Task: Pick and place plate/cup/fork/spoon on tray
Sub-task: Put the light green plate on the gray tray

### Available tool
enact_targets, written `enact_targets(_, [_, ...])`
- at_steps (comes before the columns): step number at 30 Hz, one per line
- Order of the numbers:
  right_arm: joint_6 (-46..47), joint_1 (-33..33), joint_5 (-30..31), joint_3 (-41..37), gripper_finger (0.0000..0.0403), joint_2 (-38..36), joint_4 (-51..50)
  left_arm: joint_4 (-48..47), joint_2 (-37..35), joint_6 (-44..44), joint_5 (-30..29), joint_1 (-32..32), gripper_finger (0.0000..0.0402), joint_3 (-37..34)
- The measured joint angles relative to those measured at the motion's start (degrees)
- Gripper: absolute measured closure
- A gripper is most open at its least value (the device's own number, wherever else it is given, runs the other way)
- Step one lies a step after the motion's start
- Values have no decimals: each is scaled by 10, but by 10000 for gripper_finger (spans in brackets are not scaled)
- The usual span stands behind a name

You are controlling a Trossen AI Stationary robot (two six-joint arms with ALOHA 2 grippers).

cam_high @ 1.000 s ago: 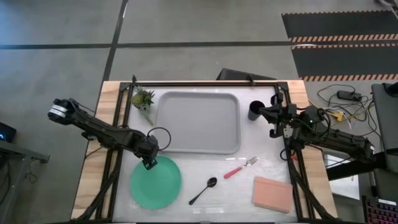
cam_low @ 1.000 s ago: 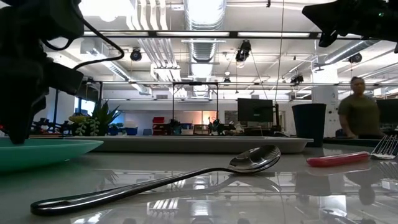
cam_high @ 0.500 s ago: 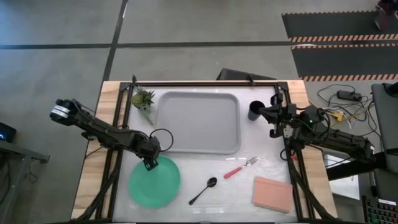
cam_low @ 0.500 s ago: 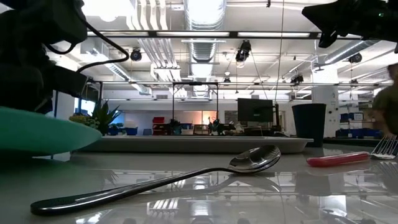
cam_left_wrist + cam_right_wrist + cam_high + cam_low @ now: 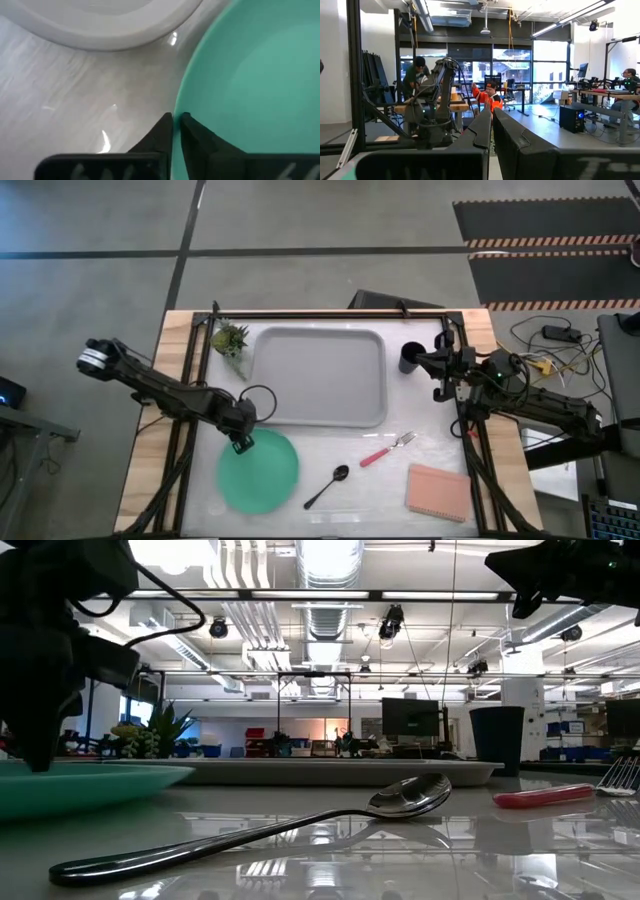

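Zero of four on the tray [image 5: 320,376] so far: plate [image 5: 260,472] pinched at its rim by the left gripper [image 5: 243,442] just short of it, spoon [image 5: 327,486] and fork [image 5: 387,448] untouched mid-table, cup [image 5: 410,357] beside the tray's far corner near the right gripper [image 5: 420,362], fingers nearly together on nothing.

White desk [image 5: 400,480] has the tray [image 5: 320,375] at the back with a plant [image 5: 230,340] and cup [image 5: 410,358] either side. Up front: plate [image 5: 260,472], spoon [image 5: 327,486], fork [image 5: 388,448], pink pad [image 5: 438,491].
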Motion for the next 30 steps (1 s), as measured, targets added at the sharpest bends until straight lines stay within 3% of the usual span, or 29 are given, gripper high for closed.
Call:
enact_targets(11, [8,0,0,0,394,0,-1,13,-86,44,-18,-18,401,1])
enact_targets(19, [11,0,0,0,394,0,-1,47,-172,47,-97,-18,401,2])
enact_targets(30, [11,0,0,0,394,0,-1,63,-208,-103,-367,-17,401,1])
